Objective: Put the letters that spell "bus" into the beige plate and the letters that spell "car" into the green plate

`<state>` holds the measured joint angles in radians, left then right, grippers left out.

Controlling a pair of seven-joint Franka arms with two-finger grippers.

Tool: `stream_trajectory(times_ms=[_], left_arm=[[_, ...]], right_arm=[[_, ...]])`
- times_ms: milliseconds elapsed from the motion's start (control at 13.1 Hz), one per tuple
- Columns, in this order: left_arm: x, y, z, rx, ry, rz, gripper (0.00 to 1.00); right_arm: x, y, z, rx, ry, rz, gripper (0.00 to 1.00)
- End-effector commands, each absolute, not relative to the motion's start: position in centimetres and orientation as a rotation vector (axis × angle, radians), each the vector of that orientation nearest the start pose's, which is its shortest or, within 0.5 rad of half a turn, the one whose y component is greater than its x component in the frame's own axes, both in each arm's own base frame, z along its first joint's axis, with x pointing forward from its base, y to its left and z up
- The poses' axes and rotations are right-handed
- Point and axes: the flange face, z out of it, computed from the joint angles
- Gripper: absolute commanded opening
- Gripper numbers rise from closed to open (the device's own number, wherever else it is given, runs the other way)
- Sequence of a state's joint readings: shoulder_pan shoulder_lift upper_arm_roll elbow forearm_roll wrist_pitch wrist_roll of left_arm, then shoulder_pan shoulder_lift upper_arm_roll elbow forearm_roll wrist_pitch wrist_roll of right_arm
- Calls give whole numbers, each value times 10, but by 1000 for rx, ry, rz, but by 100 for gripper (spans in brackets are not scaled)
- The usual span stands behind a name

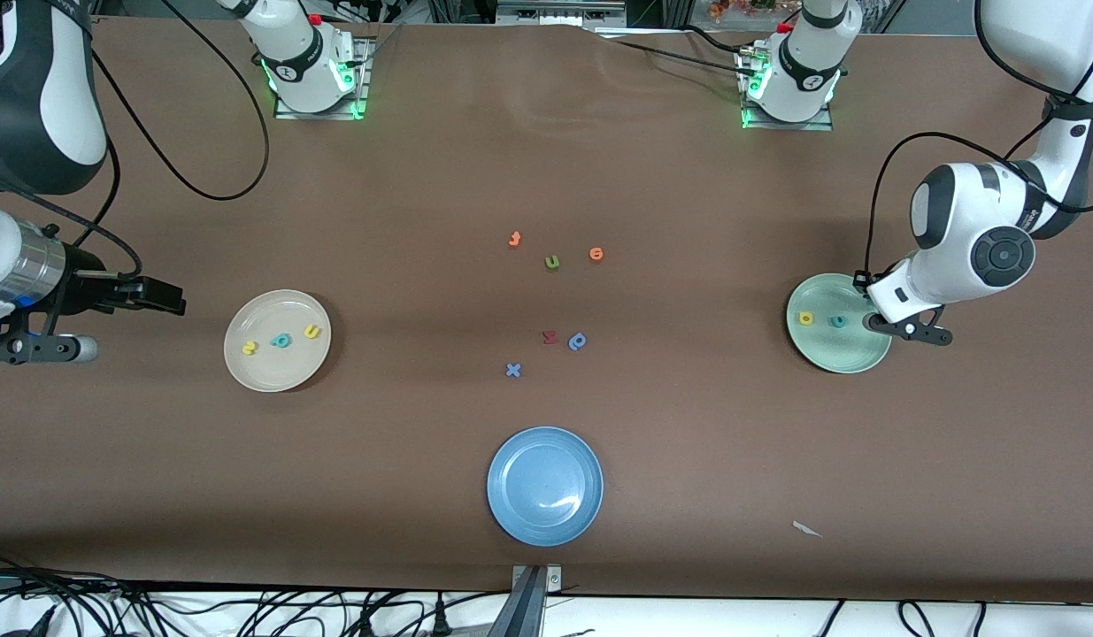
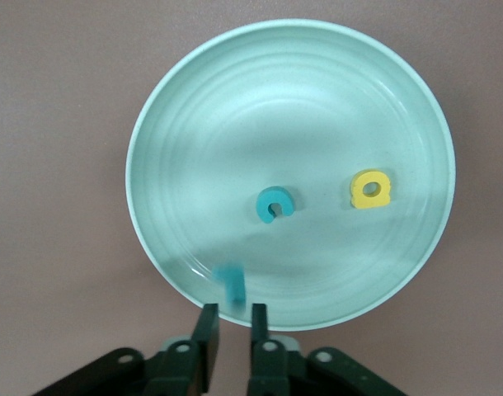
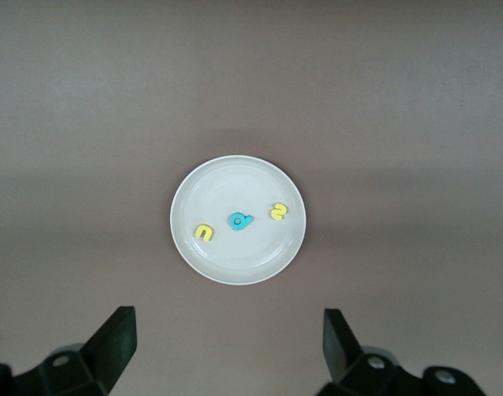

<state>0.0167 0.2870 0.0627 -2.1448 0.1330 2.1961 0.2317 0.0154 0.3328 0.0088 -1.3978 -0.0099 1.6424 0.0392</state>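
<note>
foam letters: light, soft, tiny; pinch across flat sides. s (image 3: 278,212), b (image 3: 240,220), u (image 3: 204,233) in beige plate (image 3: 235,173). c (image 2: 275,204), a (image 2: 369,189) in green plate (image 2: 317,82); blurred teal r (image 2: 231,281) just off left gripper (image 2: 233,322), fingers slightly apart, empty. right gripper (image 3: 227,338) waits beside beige plate, fingers wide.

The only readable signs were the foam letters themselves. On the beige plate (image 1: 277,341) lay a yellow "s" (image 1: 250,348), a teal "b" (image 1: 281,340) and a yellow "u" (image 1: 311,331). On the green plate (image 1: 838,323) lay a yellow "a" (image 1: 805,318) and a teal "c" (image 1: 836,321). On the table (image 1: 688,442) lay a green "u" (image 1: 552,262) and a blue "x" (image 1: 512,370).
</note>
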Motion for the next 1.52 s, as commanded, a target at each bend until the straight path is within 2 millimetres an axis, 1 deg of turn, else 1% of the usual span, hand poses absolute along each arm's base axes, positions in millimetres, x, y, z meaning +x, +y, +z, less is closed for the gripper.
stream_trajectory(times_ms=[0,152,305,381,457,533,685,761,838,914,990,1142,1218,1294,1371,1447], left_arm=[[539,49,263,-2999,403,350,100],[539,51,264,-3001,378,349,100],[531,48,268,-3005,386,360,100],[526,45,281,-3013,392,336,100],[522,36,290,-3013,419,304,100],[524,22,311,-3009,451,239,100],[526,4,355,-3048,434,114,100],[525,-1,379,-3063,420,50,100],[521,-5,403,-3061,425,23,100],[522,-9,431,-3054,430,-2,100],[528,-12,460,-3052,433,7,100],[540,-13,533,-3049,421,12,100],[542,-19,567,-3045,431,23,100],[545,-23,593,-3042,435,35,100],[549,-25,616,-3042,437,58,100],[550,-24,637,-3043,426,63,100]], right_arm=[[647,14,513,-3168,34,120,100],[647,12,511,-3160,40,125,100],[647,12,510,-3160,40,130,100],[648,12,509,-3160,42,130,100],[648,12,509,-3160,40,127,100],[648,12,509,-3160,42,130,100],[648,12,510,-3169,38,127,100],[648,11,511,-3172,35,125,100],[648,13,510,-3177,29,127,100],[648,13,511,-3177,29,125,100],[648,14,511,-3177,27,125,100],[648,13,511,-3176,30,125,100],[648,13,510,-3175,30,127,100],[648,12,511,-3175,32,125,100],[648,14,511,-3177,27,125,100],[648,13,511,-3177,29,127,100]])
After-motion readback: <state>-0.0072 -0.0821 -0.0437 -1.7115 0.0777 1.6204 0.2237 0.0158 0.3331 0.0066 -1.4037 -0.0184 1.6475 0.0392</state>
